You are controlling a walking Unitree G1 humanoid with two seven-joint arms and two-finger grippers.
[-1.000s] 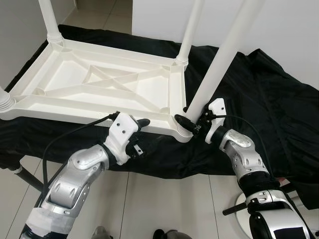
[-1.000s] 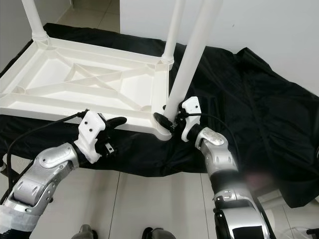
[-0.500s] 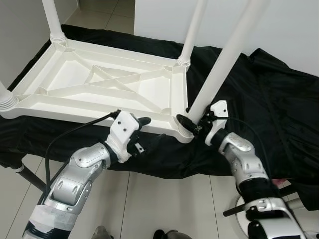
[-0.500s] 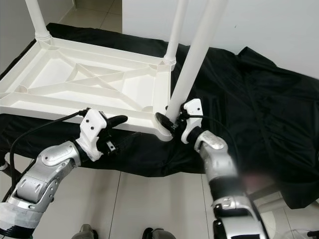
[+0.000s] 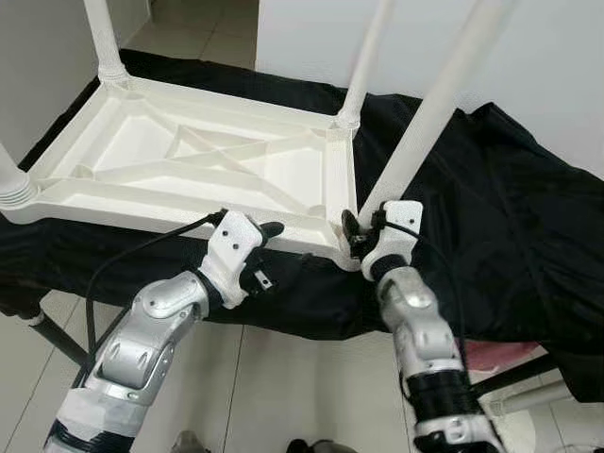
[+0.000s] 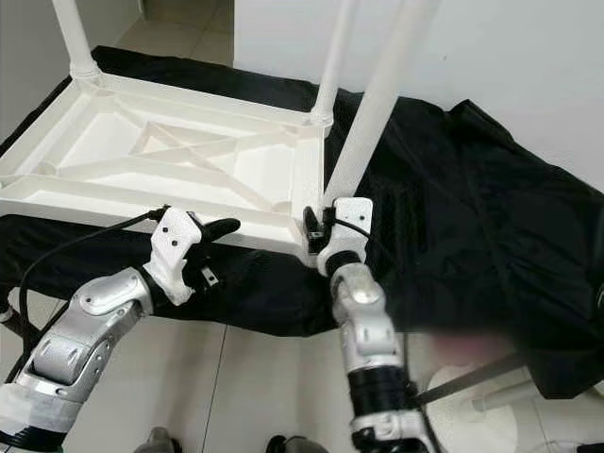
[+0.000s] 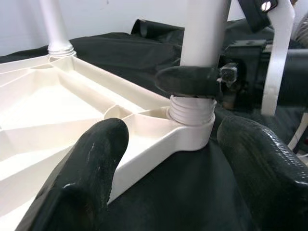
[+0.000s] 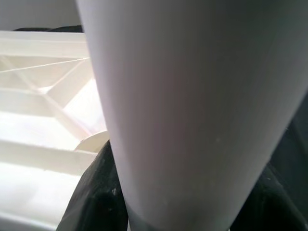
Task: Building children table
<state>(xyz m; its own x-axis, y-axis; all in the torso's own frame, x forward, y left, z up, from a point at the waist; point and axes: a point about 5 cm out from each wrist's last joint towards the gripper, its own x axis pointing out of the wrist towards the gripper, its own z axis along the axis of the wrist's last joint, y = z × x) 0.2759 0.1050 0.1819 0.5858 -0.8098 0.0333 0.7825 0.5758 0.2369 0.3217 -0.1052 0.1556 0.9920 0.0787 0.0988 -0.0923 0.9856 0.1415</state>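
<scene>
At the near right corner of the upturned white table top [image 5: 189, 165], roughly 5 o'clock on its frame as I look down, my right claw [image 5: 354, 231] is closed around the base of the table leg [image 5: 425, 123], just above the threaded collar seated in the corner socket [image 7: 192, 127]. I judge the low grip is deliberate: holding close to the thread lets the wrist turn the leg without levering it sideways. The leg leans slightly toward 1 o'clock, so it may not be fully seated; thread engagement cannot be read from here.

The left claw [image 5: 267, 247] sits at the near edge of the table top, about 6 o'clock, fingers [image 7: 91, 159] spread apart and gripping nothing. I take it as a brace to stop the table top spinning while the leg is turned.

The table top lies underside up on a black cloth [image 5: 528, 226] covering the worktop. Three other legs already stand in their corners: at 11 o'clock [image 5: 102, 38], at 1 o'clock [image 5: 363, 66], and at 9 o'clock [image 5: 11, 184].

Obstructions: the left arm's cable [image 5: 142, 250] runs close under the near edge. Loose cloth folds bunch by the socket and could catch the right claw.
</scene>
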